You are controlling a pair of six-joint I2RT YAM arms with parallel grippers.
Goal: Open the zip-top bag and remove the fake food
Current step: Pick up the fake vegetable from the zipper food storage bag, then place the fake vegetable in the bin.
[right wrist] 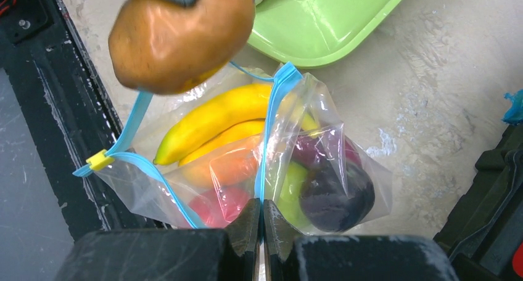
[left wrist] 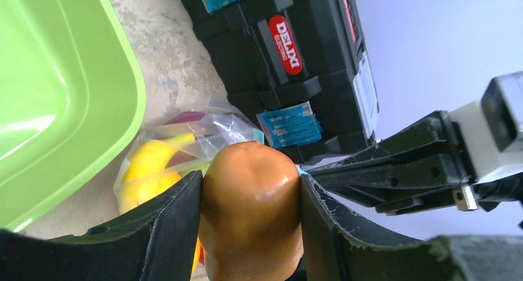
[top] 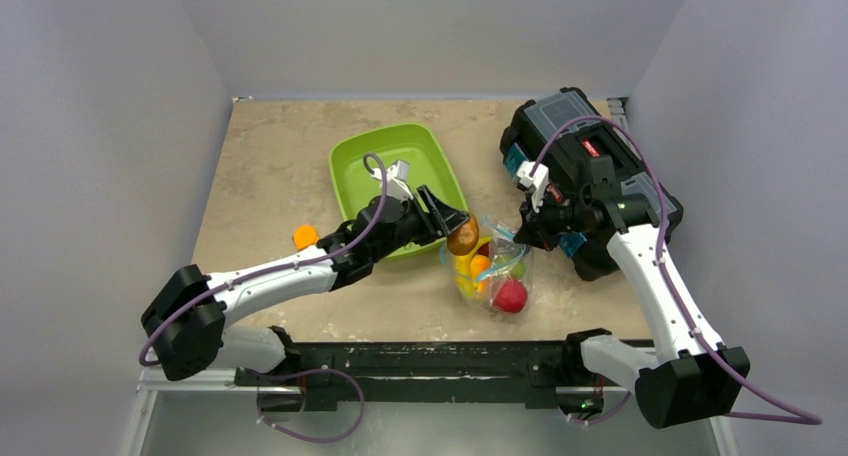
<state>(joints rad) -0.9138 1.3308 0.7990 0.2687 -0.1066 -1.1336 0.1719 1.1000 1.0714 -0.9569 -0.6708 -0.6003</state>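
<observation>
1. Between the left jaws, which stand part-open and press on it from both sides, is a brown piece (left wrist: 250,207) of the fake food, held in the air just above the bag's mouth.
2. The right jaws are fully closed and pinch the zip-top bag (right wrist: 311,118) at its light blue zip strip (right wrist: 270,133), lifting one lip of the mouth. The rest of the bag lies on the surface directly below and ahead of them.
3. Below the right jaws, inside the bag, are a yellow banana (right wrist: 216,118), a green pear (right wrist: 290,188), a dark purple piece (right wrist: 336,195) and something red.
4. The bag looks already open, so the step in hand is removal, with at least two pieces out and most of the food yet to come.
5. The next move likely calls for the left jaws to carry the brown piece to the green tray (top: 385,161), just beside them on the side away from the right jaws. They would release it there and go back to the mouth.
6. The right jaws should hold the lip firmly, or the crinkly bag may sag shut or drag along.
</observation>
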